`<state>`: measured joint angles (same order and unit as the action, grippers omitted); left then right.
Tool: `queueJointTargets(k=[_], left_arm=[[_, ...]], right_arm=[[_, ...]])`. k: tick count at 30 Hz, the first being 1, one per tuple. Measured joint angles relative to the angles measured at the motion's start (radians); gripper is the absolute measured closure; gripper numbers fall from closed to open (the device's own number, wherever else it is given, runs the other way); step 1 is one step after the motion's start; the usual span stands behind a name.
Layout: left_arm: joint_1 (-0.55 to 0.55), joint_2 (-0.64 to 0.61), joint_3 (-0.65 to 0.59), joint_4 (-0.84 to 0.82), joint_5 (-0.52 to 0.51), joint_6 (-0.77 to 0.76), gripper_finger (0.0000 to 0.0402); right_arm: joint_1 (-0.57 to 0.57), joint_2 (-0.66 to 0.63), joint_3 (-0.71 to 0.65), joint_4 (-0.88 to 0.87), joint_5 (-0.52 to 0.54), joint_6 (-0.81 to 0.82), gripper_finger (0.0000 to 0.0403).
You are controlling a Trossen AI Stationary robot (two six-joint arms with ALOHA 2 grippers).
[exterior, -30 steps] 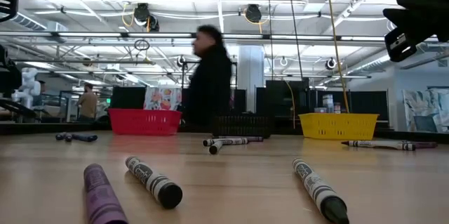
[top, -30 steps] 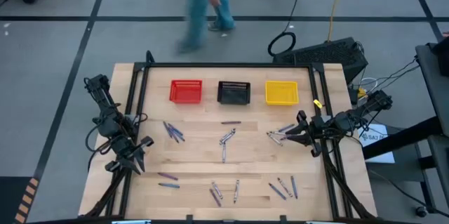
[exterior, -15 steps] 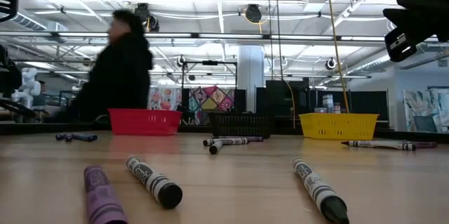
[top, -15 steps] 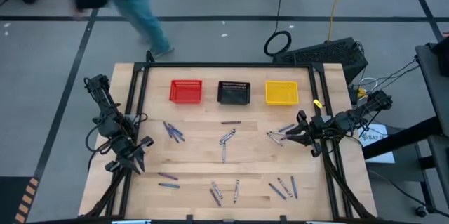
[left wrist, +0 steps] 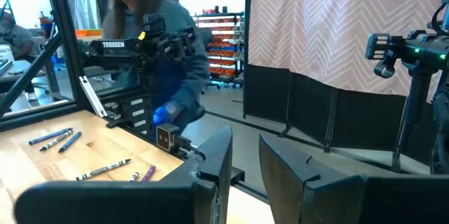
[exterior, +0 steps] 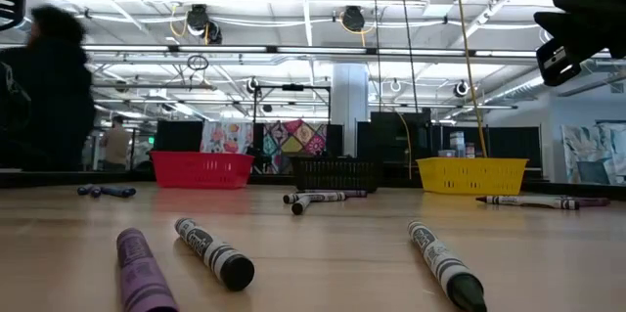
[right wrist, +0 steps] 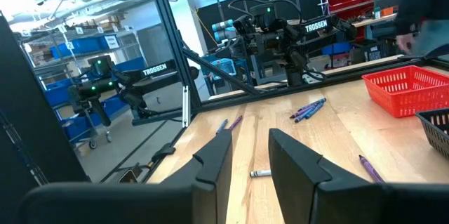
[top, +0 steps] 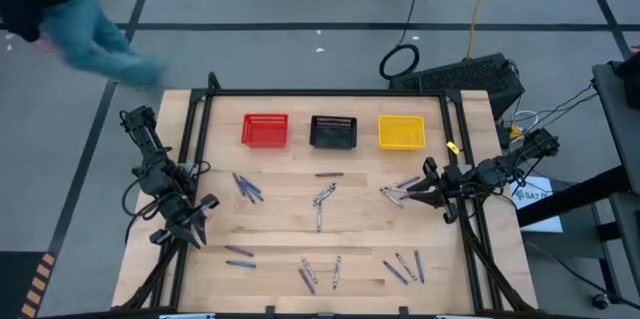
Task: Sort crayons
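Observation:
Several crayons lie flat and scattered on the wooden table (top: pixel 280 214): a blue cluster (top: pixel 247 188), a grey group at the centre (top: pixel 322 197), one near the right gripper (top: pixel 398 190), and more along the near edge (top: pixel 308 275) (top: pixel 402 267) (top: pixel 238 255). In the low view, a purple crayon (exterior: pixel 143 273) and two grey ones (exterior: pixel 215 253) (exterior: pixel 446 265) lie close by. My left gripper (top: pixel 192 222) (left wrist: pixel 245 162) is open and empty at the table's left edge. My right gripper (top: pixel 428 187) (right wrist: pixel 252 158) is open and empty, raised at the right edge beside a crayon group.
A red basket (top: pixel 265 130), a black basket (top: pixel 333 132) and a yellow basket (top: pixel 401 132) stand in a row at the far edge. A black frame (top: pixel 200 109) borders the table. A person (top: pixel 70 19) moves on the floor beyond the far left corner.
Both arms and all the crayons have kept still. A person beyond the table's far edge has walked toward the left.

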<state>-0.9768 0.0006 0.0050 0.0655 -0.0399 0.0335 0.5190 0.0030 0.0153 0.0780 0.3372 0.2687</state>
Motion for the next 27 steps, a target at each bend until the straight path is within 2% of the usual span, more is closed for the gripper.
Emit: queueJointTargets(k=[27], left_arm=[[0.000,0.000,0.000,0.000,0.000,0.000,0.0322]], right_arm=[[0.000,0.000,0.000,0.011,0.001,0.000,0.0323]])
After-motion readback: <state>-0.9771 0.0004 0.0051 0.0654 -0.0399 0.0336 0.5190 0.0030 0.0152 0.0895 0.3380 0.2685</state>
